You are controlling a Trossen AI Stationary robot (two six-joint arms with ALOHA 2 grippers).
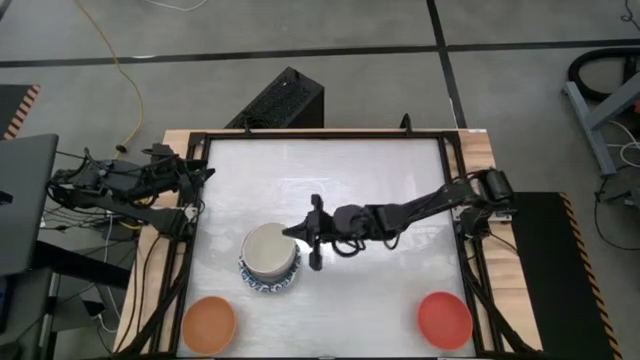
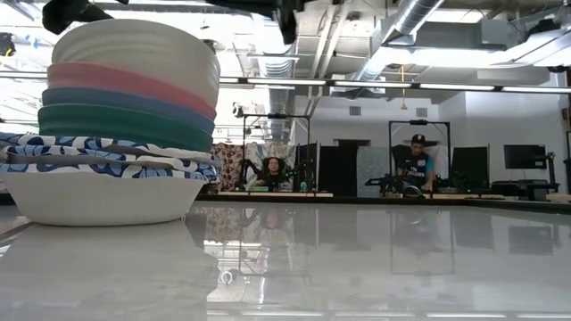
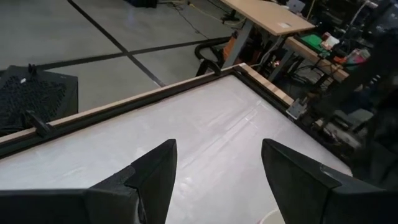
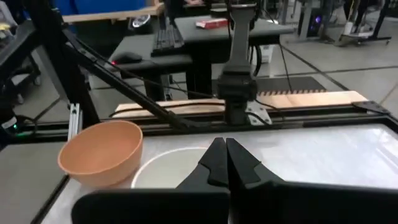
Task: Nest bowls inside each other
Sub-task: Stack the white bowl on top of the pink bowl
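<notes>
A stack of nested bowls (image 1: 268, 260) stands left of the table's middle. In the low view the stack (image 2: 125, 125) has white bowls with blue-patterned rims at the bottom, then teal, dark blue and pink, with a cream bowl (image 1: 268, 247) on top. An orange bowl (image 1: 208, 322) sits alone at the near left corner, and a red bowl (image 1: 443, 318) at the near right. My right gripper (image 1: 296, 232) is shut and empty, held level just over the stack's right rim, with its fingers (image 4: 224, 158) together. My left gripper (image 3: 217, 174) is open, drawn back at the table's left edge.
A black frame (image 1: 320, 136) runs around the white tabletop. The table's far half and right middle are bare white surface (image 1: 380, 180). Beyond the far edge the low view shows desks and a seated person (image 2: 415, 165).
</notes>
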